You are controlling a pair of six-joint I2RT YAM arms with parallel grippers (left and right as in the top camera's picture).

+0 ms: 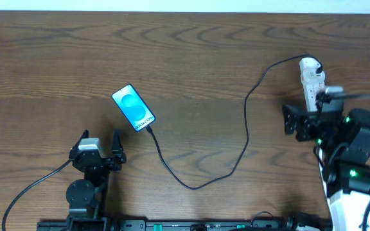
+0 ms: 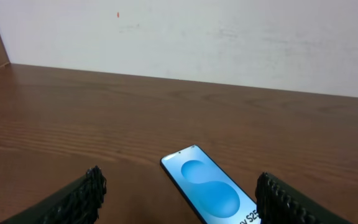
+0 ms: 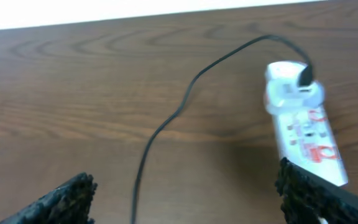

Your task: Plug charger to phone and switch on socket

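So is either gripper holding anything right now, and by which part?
Nothing is held. The left gripper stands open short of the phone; the right gripper stands open near the socket.

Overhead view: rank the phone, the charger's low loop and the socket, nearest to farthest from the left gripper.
From the left gripper:
1. phone, just ahead and slightly to its right.
2. charger's low loop, further right and nearer the robot.
3. socket, far across on the right side.
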